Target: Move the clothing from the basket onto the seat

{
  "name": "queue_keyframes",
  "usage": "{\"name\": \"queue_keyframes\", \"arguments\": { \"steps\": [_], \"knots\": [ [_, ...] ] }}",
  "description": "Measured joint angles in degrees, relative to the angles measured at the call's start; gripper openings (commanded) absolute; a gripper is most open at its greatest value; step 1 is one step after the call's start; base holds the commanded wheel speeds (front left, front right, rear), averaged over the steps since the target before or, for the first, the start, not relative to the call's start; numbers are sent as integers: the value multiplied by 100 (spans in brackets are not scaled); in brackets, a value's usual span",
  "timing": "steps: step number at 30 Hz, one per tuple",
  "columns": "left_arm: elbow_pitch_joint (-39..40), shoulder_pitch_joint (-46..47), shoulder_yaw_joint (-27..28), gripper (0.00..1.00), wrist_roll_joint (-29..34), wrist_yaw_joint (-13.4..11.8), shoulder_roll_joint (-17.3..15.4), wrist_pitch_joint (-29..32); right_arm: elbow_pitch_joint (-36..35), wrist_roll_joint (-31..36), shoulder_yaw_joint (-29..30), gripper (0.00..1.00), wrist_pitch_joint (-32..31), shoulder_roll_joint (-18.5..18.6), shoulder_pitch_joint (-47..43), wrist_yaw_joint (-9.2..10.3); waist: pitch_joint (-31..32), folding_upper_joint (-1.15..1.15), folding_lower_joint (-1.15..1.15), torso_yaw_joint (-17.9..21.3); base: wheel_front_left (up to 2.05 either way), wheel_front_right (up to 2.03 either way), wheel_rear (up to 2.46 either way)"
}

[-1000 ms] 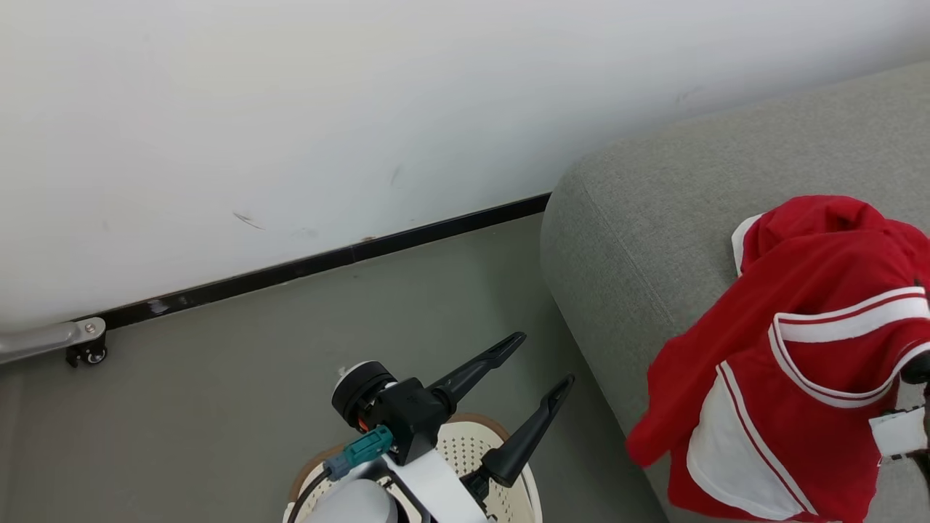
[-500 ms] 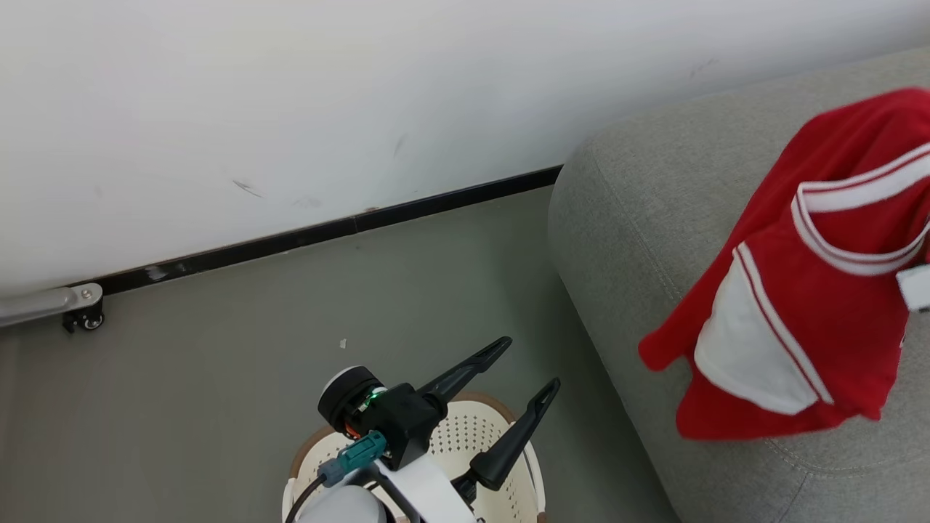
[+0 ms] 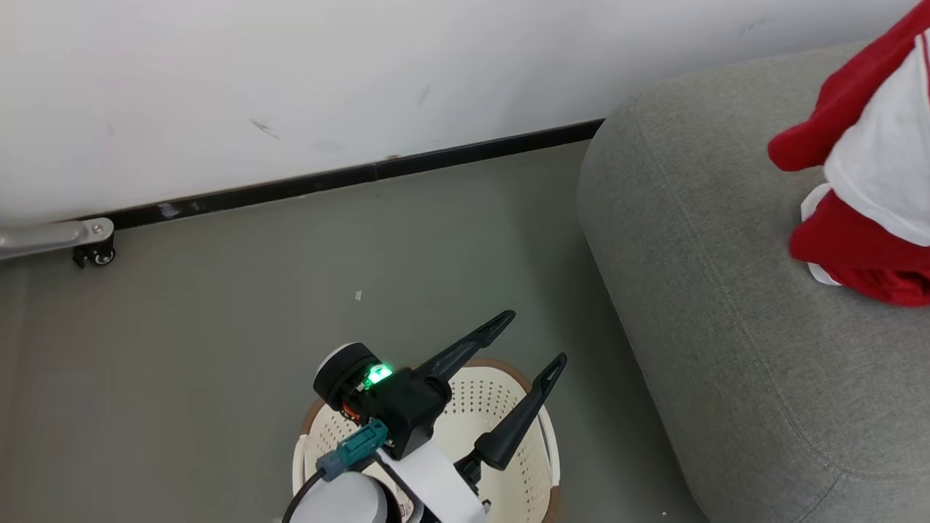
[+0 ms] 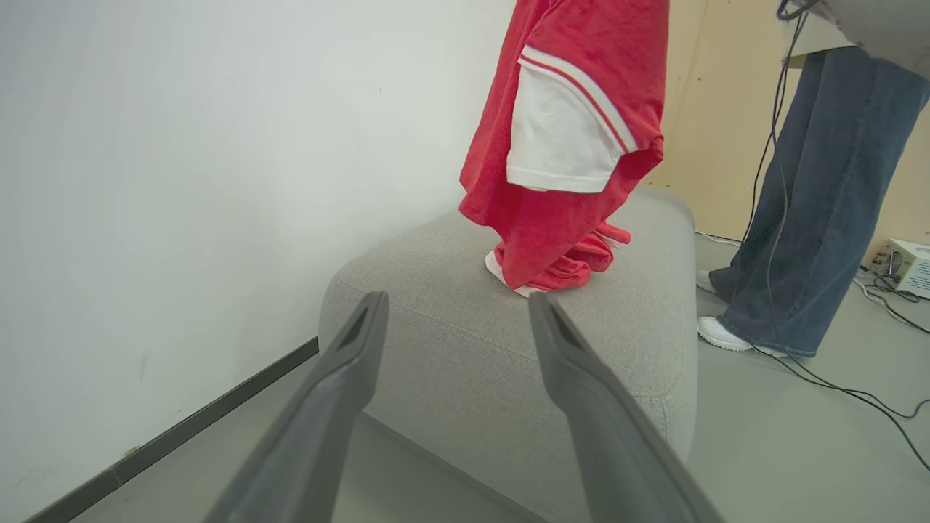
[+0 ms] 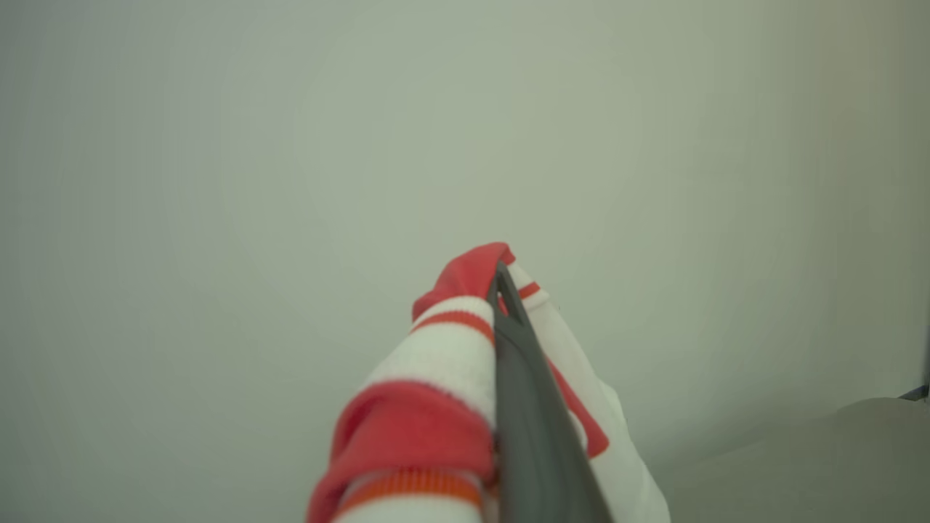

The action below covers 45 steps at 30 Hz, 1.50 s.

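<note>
Low in the head view, the left gripper (image 3: 534, 338) is wide open and holds nothing. It hangs right above the basket (image 3: 476, 396). The clothing (image 3: 864, 181) is up at the far right, over the seat (image 3: 726, 327). From the left wrist view, the red and white clothing hangs down, and its bottom end sits bunched on the grey seat. A person's legs (image 4: 792, 218) stand beside the seat. Up close in the right wrist view, the right gripper (image 5: 500, 282) is pinched tight on the clothing's striped edge.
</note>
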State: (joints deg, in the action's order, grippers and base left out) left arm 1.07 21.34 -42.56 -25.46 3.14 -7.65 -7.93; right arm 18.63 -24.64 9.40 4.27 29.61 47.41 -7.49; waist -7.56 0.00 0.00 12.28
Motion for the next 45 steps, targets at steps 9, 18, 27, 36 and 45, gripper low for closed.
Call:
{"name": "queue_keyframes", "arguments": {
  "steps": [9, 18, 27, 36, 45],
  "knots": [
    [334, 337, -47, 100, 130, -5, 4, 142, 865, 321, 519, 0, 35, 300, 455, 0, -439, 0, 0, -217, 0, 0, 0],
    [438, 600, -78, 100, 147, 5, -4, 294, 1292, 370, 907, 0, 434, 437, 467, 0, -847, 0, 0, -369, 0, 0, 0],
    [481, 888, -120, 100, 223, 64, -10, 402, 1837, 371, 1096, 0, 754, 403, -88, 0, -1244, 0, 0, -393, 0, 0, 0],
    [492, 1033, -146, 100, 291, 132, -30, 417, 2303, 275, 1291, 0, 893, 181, -758, 0, -1552, 0, 0, -232, 0, 0, 0],
    [450, 1138, -134, 100, 341, 157, -105, 409, 2533, 283, 1043, 0, 944, 108, -1087, 0, -1689, 0, 0, -36, 0, 0, 0]
  ]
}}
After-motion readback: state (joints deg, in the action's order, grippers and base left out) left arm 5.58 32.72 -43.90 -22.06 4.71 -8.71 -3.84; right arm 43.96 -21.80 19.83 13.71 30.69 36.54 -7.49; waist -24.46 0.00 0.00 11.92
